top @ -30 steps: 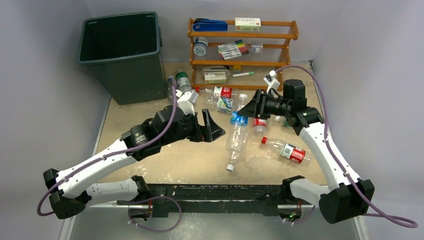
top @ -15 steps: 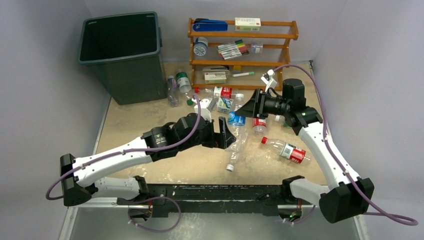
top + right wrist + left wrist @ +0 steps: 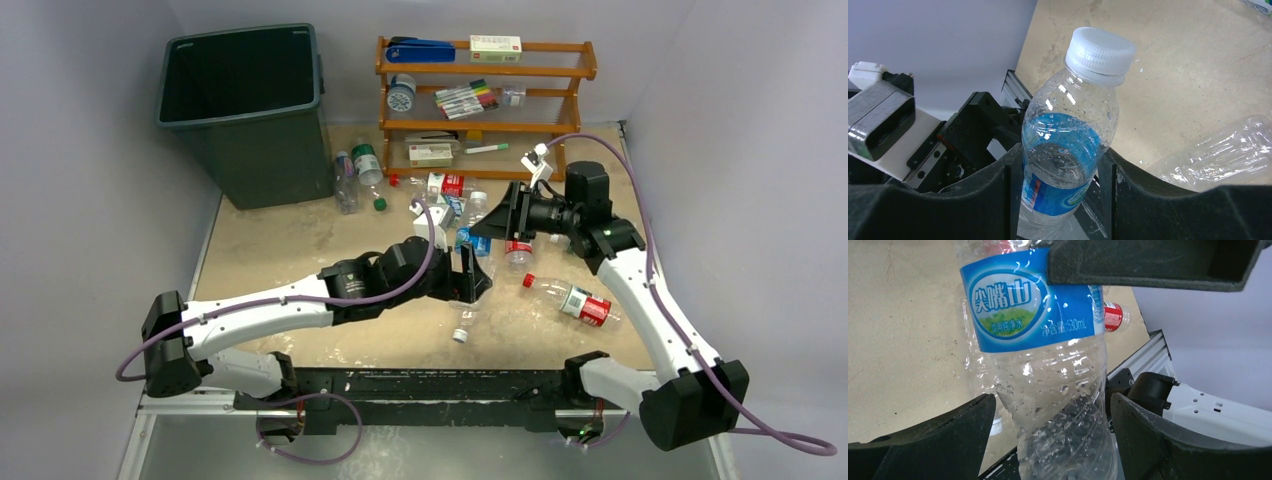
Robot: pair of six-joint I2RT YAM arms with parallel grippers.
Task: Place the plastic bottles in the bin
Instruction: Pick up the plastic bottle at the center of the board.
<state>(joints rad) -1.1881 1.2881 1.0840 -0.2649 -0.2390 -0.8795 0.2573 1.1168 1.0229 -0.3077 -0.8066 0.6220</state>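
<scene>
Right of the bin point(image 3: 270, 150), seen from above, the left pincer point(image 3: 474, 275) straddles a bottle point(image 3: 462, 315) held up in the air by the right pincer. The right pincer point(image 3: 488, 225) hangs farther from the bin. At the left wrist, the jaws stand apart on either side of the blue-labelled bottle point(image 3: 1048, 340). At the right wrist, the pincer point(image 3: 1060, 195) is clamped on the same white-capped bottle point(image 3: 1073, 125).

Bright even light, soft shadows, small glints on bottle point(image 3: 1068, 115)
</scene>
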